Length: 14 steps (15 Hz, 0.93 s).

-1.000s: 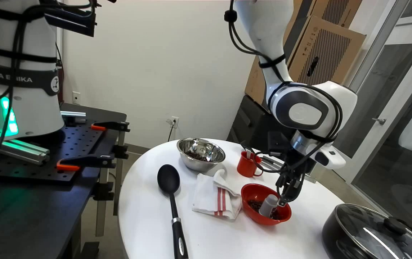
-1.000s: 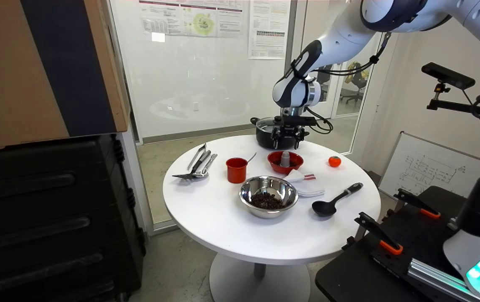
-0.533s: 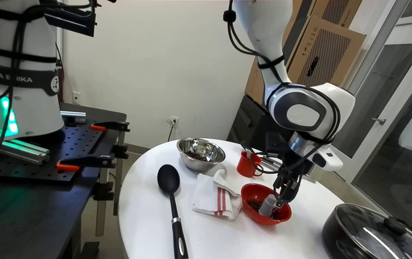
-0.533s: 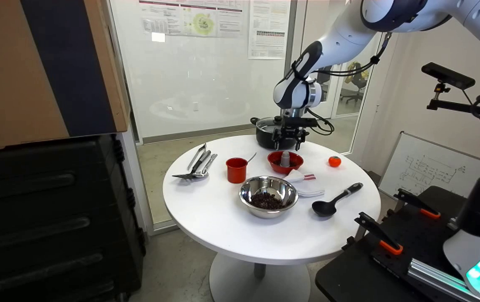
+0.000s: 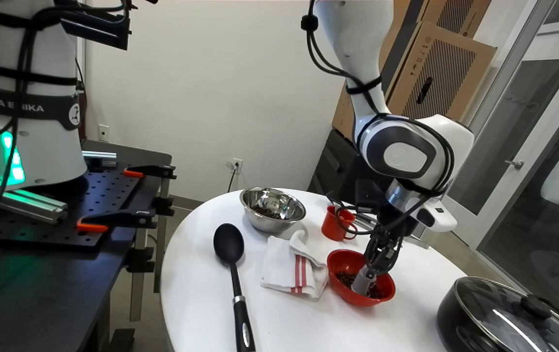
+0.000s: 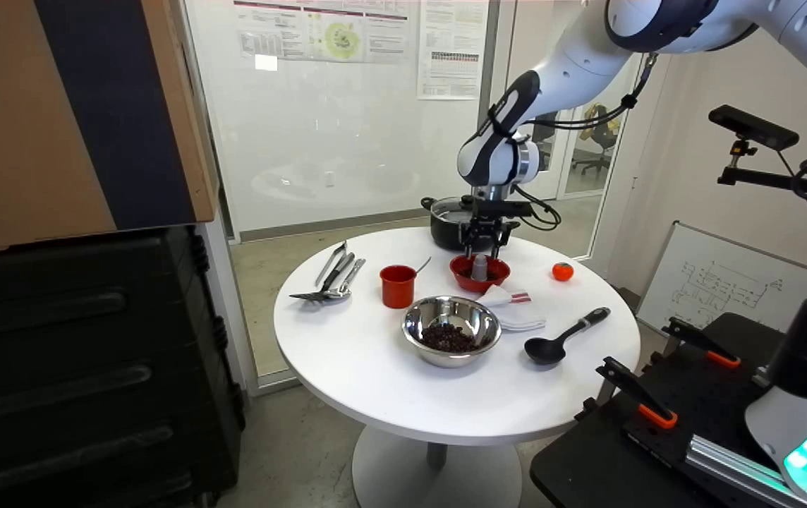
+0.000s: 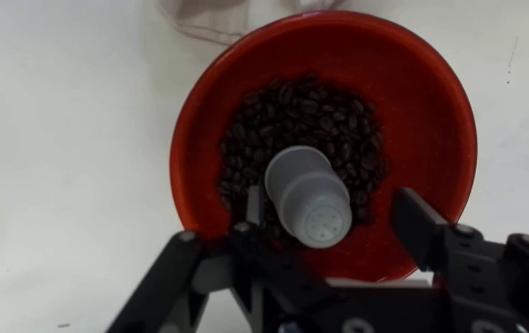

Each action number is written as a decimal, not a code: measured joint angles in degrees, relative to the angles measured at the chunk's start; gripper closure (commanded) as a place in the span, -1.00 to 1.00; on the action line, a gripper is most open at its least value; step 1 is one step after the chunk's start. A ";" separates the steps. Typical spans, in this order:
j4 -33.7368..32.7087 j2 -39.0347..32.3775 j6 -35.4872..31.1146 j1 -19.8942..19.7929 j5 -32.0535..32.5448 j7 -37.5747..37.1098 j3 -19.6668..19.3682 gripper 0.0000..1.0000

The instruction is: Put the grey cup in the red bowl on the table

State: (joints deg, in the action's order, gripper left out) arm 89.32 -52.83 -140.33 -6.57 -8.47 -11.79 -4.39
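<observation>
The grey cup (image 7: 310, 199) stands upright on dark beans inside the red bowl (image 7: 424, 115). In both exterior views the cup (image 5: 361, 283) (image 6: 480, 267) shows in the bowl (image 5: 353, 298) (image 6: 472, 284) on the white table (image 5: 299, 327) (image 6: 375, 395). My gripper (image 7: 329, 198) is open, with a finger on each side of the cup. In the wrist view the left fingertip is close to the cup and the right one is well apart from it. The gripper (image 5: 371, 271) points down into the bowl; it also shows in an exterior view (image 6: 482, 254).
A white towel (image 5: 289, 269) lies beside the bowl. Around stand a steel bowl (image 6: 449, 358) with beans, a red mug (image 6: 398, 289), a lidded black pot (image 5: 475, 318) and a tomato (image 6: 562, 271). A black spoon (image 5: 229, 244) and metal utensils (image 6: 333, 282) lie on the table.
My gripper has moved down and toward the cup, to the left in an exterior view, so its fingers now reach either side of it. The cup and the bowl have not moved.
</observation>
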 measured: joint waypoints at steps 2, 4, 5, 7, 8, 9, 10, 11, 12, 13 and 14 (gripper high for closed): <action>0.08 0.00 0.00 -0.01 0.00 0.00 -0.09 0.52; 0.08 0.00 0.00 -0.02 0.00 0.00 -0.12 0.82; 0.08 0.03 0.00 -0.02 0.00 0.00 -0.12 0.86; 0.08 0.05 0.00 -0.02 0.00 0.00 -0.11 0.84; 0.08 0.05 0.00 -0.02 0.00 0.00 -0.11 0.84; 0.09 0.06 0.00 -0.02 0.00 0.00 -0.09 0.84; 0.16 0.19 0.00 -0.02 0.00 0.00 -0.05 0.84; 0.33 0.49 0.00 -0.05 -0.01 0.13 0.06 0.84; 0.63 1.04 -0.05 -0.15 -0.04 0.58 0.25 0.84; 1.22 2.05 -0.20 -0.30 -0.05 1.21 0.49 0.84; 2.09 3.46 -0.30 -0.55 -0.12 2.16 0.78 0.84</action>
State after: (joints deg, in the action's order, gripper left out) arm 91.42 -49.36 -140.63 -7.12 -8.60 -9.63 -3.60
